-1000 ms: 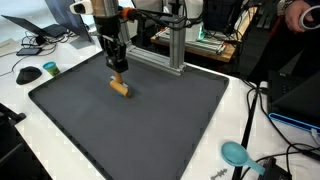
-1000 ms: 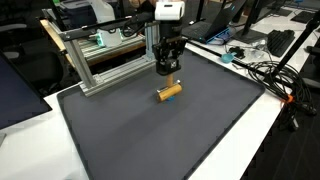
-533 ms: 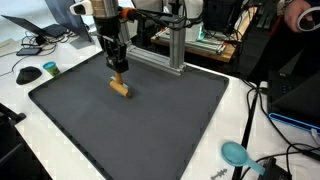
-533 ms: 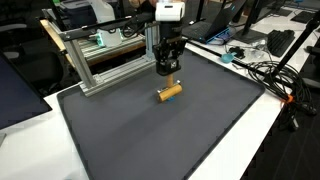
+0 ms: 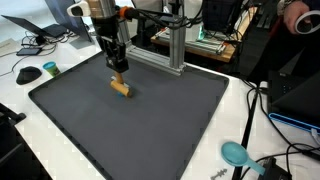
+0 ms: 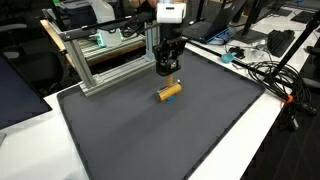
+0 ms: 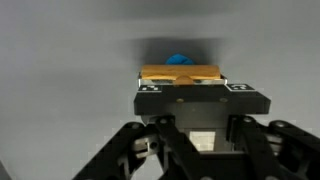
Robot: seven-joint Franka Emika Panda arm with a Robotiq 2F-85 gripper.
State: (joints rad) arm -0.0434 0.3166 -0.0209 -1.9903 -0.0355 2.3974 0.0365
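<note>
Gripper [image 6: 170,73]: finger spread unreadable in any view; yellow cylinder held. Pointed straight down, closed on the yellow cylinder [image 6: 171,92]. Cylinder, with a separate blue lump beneath it [image 7: 180,60], held above dark mat [image 5: 160,130], toward its far side, near aluminium frame [image 6: 110,70].

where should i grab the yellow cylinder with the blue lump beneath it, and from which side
Take the yellow cylinder by its upright handle, coming straight down from above with the jaws across its narrow width. It is held above the dark mat, with a separate blue lump beneath it. The gripper is already holding it.
</note>
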